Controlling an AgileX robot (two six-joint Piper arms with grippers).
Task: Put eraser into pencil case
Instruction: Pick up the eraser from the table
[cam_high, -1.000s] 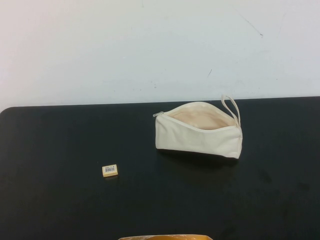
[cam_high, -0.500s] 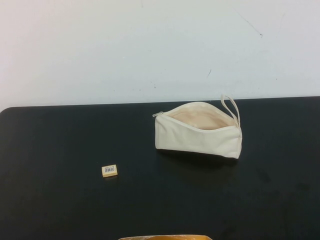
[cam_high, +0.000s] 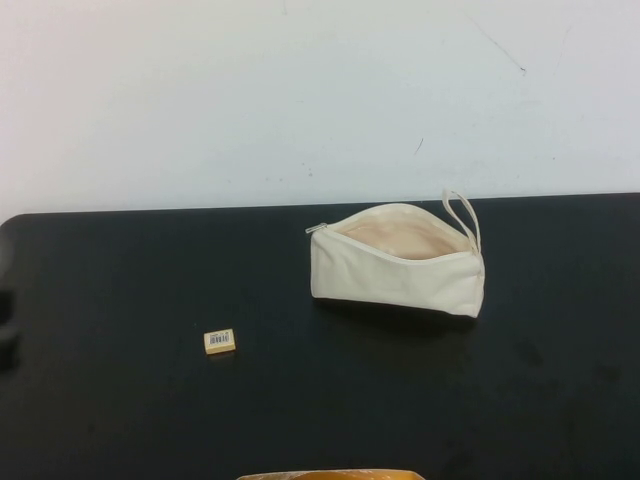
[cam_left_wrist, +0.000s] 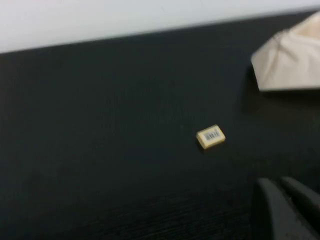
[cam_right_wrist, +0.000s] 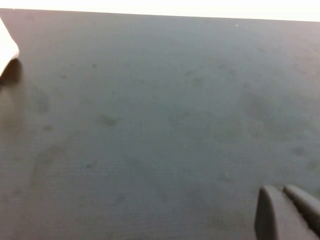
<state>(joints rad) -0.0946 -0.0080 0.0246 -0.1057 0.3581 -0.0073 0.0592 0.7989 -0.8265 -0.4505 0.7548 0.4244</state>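
The eraser (cam_high: 220, 341), a tiny tan block with a barcode label, lies on the black table at front left. It also shows in the left wrist view (cam_left_wrist: 211, 136). The pencil case (cam_high: 400, 275), a cream pouch, stands unzipped at back right with its peach lining showing and its loop strap at the right end. One corner of it shows in the left wrist view (cam_left_wrist: 292, 60). My left gripper (cam_left_wrist: 279, 182) is shut and empty, well short of the eraser. My right gripper (cam_right_wrist: 280, 190) is shut and empty over bare table, right of the pouch (cam_right_wrist: 6, 50).
The black table (cam_high: 120, 420) ends at a white wall behind. A tan-orange object (cam_high: 330, 474) pokes in at the front edge. A dark part of the left arm (cam_high: 6, 345) shows at the table's left edge.
A dark part of the left arm has come into view at the table's left edge. The eraser and the pencil case have not moved.
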